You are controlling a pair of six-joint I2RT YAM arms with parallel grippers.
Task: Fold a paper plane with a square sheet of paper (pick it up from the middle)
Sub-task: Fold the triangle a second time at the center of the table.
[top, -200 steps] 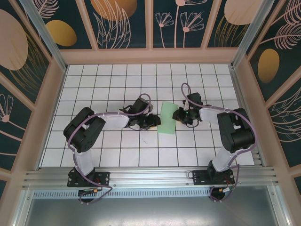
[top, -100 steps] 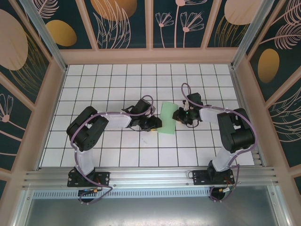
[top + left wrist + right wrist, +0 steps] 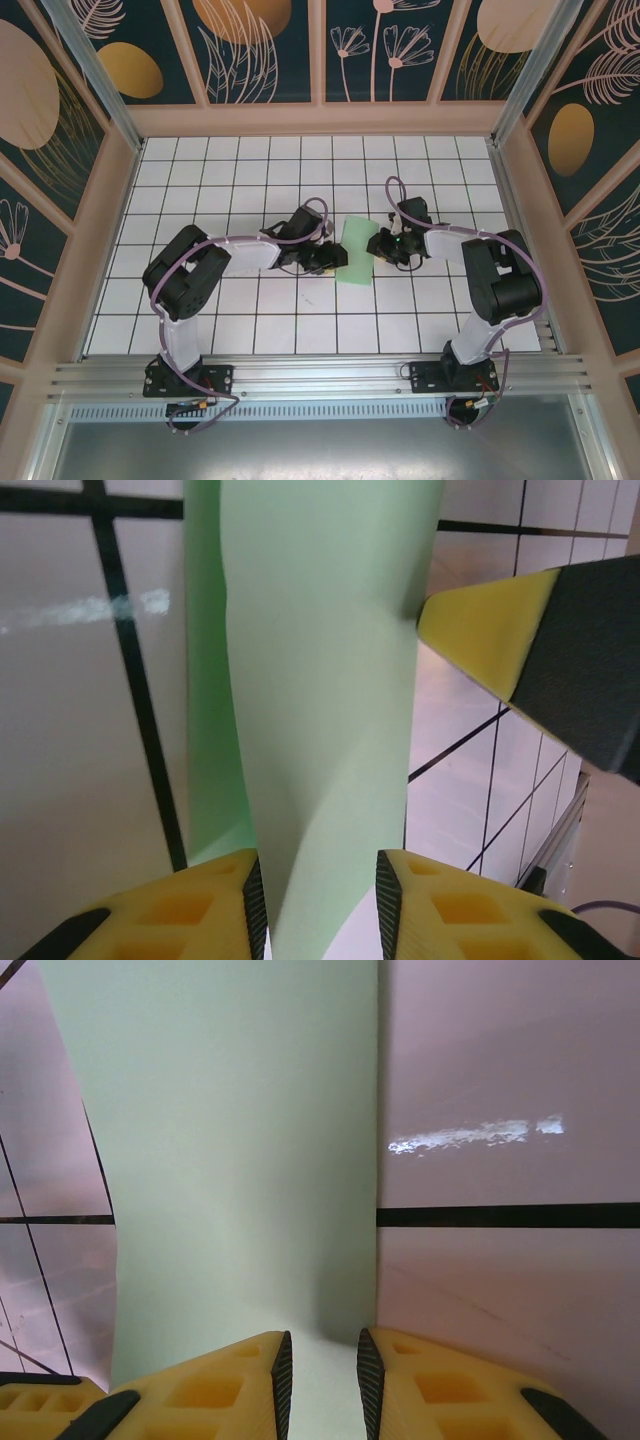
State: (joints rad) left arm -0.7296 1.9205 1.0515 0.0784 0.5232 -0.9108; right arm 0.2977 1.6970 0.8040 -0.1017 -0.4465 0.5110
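Two pincers are set at opposite edges of the green sheet, which lies on the tiled surface midway between them. The left pincer is seen half-parted, with a bowed strip of the sheet filling its gap. The right pincer is nearly closed over the sheet's edge. Whether either truly clamps cannot be told. For a clean crease, the edges should be lined up first, one side kept pinned, and the fold pressed slowly.
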